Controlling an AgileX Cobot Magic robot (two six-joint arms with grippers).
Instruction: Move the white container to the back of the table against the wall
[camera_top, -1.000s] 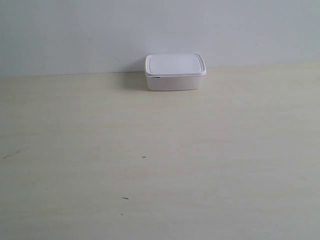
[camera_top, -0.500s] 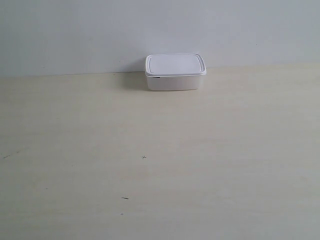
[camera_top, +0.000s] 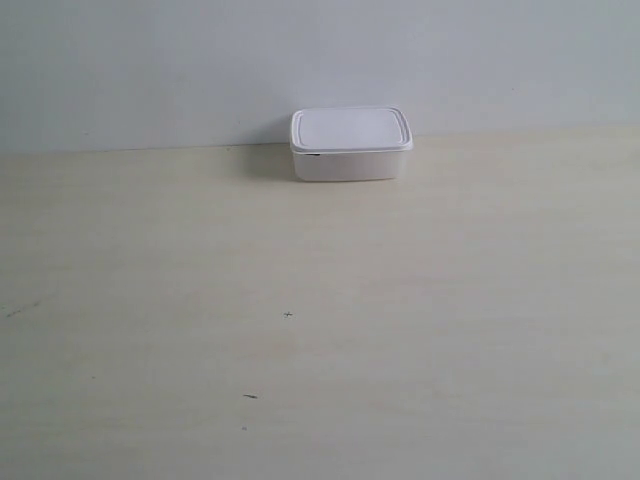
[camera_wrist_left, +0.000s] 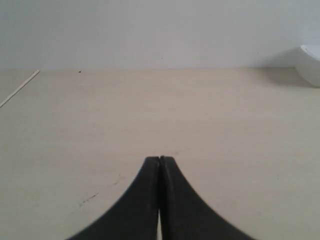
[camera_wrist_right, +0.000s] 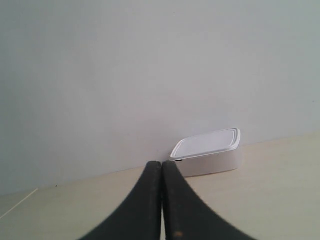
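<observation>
white container (camera_top: 350, 144) against wall (camera_top: 200, 60) — lid on

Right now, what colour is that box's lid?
White: the small rectangular plastic box's flat lid, clearest in the exterior view.

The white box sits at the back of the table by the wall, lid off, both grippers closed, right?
Not quite: the lid is on. The exterior view shows the white container at the back of the table by the wall. The left gripper and right gripper are shut.

No readable text, label or number anywhere, even on the white container (camera_top: 350, 160).
</observation>
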